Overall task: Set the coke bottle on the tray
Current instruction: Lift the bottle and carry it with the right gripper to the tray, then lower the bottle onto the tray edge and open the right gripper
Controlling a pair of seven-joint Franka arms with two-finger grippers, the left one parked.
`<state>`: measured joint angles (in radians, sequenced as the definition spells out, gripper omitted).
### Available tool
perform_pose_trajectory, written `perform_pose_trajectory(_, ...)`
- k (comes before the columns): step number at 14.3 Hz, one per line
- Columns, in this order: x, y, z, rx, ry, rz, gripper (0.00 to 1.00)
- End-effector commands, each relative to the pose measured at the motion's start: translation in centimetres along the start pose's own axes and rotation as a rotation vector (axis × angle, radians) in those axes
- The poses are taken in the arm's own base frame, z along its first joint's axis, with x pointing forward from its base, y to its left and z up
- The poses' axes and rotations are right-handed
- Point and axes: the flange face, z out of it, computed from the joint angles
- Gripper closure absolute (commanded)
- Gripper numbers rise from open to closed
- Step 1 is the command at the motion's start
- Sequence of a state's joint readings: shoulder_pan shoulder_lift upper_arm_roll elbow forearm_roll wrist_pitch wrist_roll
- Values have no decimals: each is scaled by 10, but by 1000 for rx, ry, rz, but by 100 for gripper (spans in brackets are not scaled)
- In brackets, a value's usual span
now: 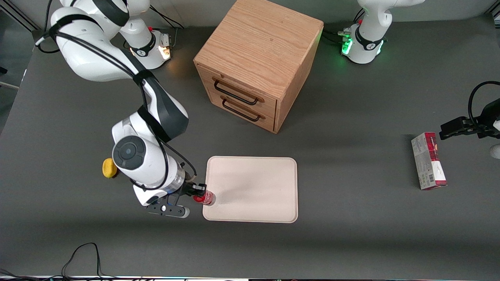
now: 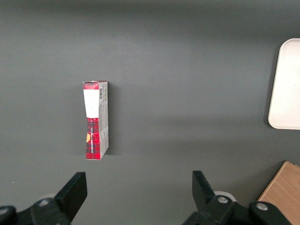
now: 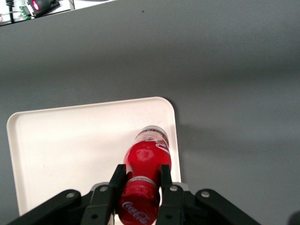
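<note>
The gripper's (image 3: 140, 183) fingers (image 3: 117, 180) clamp the coke bottle (image 3: 146, 161) over the tray (image 3: 65, 145).

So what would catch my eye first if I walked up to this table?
Probably the small red coke bottle, clamped at its neck in the working arm's black gripper over the edge of the large flat cream tray. Next, the big wooden two-drawer cabinet, farther from the front camera than the tray, and the red-and-white carton toward the parked arm's end.

gripper (image 1: 200, 194) clamps coke bottle (image 1: 204, 198) over tray (image 1: 254, 187) edge nearest working arm.
</note>
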<state>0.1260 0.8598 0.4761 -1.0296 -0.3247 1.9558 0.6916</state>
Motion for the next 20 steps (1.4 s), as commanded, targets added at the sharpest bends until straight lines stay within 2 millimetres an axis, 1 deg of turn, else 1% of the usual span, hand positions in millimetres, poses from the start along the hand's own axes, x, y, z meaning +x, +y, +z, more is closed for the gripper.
perform_pose_trajectory(1,3,-9,20,-19,40,-20,100)
perform_pose_trajectory(3,-1,-16,30,-5,51,-32,100)
perform_pose_trajectory(4,-1,-16,40,-17,57,-41,100)
perform_pose_trajectory(6,0,-17,45,-9,71,-45,100)
perform_pose_trajectory(7,0,-17,45,-10,72,-45,86)
perform_pose_trajectory(8,0,-17,46,-11,72,-45,49)
perform_pose_trajectory(9,3,-12,48,-30,83,-49,1)
perform_pose_trajectory(11,0,-8,47,-91,118,-90,0)
perform_pose_trajectory(13,-10,-10,17,-111,136,-114,0)
perform_pose_trajectory(14,-13,-3,-5,-130,145,-116,0)
perform_pose_trajectory(15,-16,12,-24,-133,129,-89,0)
perform_pose_trajectory(17,-19,48,-78,-74,85,-104,0)
perform_pose_trajectory(19,-20,102,-119,-80,22,-140,0)
perform_pose_trajectory(20,-21,133,-136,-80,-16,-189,0)
